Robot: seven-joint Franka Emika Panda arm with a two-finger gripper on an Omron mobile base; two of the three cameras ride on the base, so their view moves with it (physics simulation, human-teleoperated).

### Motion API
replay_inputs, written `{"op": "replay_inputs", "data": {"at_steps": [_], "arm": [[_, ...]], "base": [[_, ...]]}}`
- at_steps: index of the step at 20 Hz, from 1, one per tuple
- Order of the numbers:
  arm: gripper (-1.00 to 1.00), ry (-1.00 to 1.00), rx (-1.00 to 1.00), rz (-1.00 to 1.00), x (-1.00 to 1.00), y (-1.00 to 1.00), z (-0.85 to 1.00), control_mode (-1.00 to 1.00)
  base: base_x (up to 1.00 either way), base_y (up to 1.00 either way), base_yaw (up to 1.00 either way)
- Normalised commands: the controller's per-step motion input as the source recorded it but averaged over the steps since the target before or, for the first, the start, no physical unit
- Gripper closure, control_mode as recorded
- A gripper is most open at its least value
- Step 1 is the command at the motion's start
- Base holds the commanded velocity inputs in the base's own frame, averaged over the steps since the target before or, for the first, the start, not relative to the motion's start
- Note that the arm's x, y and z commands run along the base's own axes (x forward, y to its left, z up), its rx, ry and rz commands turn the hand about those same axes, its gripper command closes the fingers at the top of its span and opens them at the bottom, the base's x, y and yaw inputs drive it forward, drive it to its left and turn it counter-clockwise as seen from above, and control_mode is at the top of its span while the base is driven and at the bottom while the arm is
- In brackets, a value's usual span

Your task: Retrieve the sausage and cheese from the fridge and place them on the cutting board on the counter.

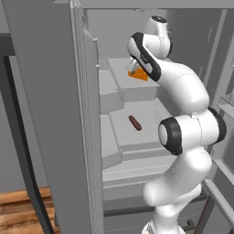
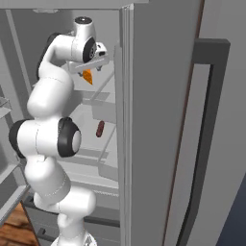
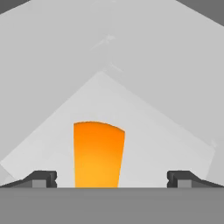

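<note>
A: Looking into the open fridge, we have the arm reaching up to the upper shelf. The gripper is spread wide, its two dark fingertips far apart at the bottom of the hand view, nothing clamped between them.

B: Agreed. We note the cheese lying on the pale shelf between the fingers, nearer the one on the view's left than the other. No contact that we can see on either side.

A: From the left base view the cheese shows as an orange wedge on that upper shelf, partly hidden behind the wrist. From the right base view we catch only an orange sliver under the hand.

B: We log the sausage one shelf lower, lying flat and alone, well apart from the cheese. The right base view has the same dark reddish piece on the lower shelf, beside the door edge.

A: Both items inside the fridge, then.
</note>
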Motion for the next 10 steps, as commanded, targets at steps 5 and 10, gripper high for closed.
{"op": "replay_inputs", "data": {"at_steps": [5,10], "arm": [[-1.0,0.08,0.0,0.01,0.0,0.0,-0.27,-1.0],[1.0,0.04,0.0,0.01,0.0,0.03,-0.24,-1.0]], "base": [[0.0,0.0,0.0],[0.0,0.0,0.0]]}}
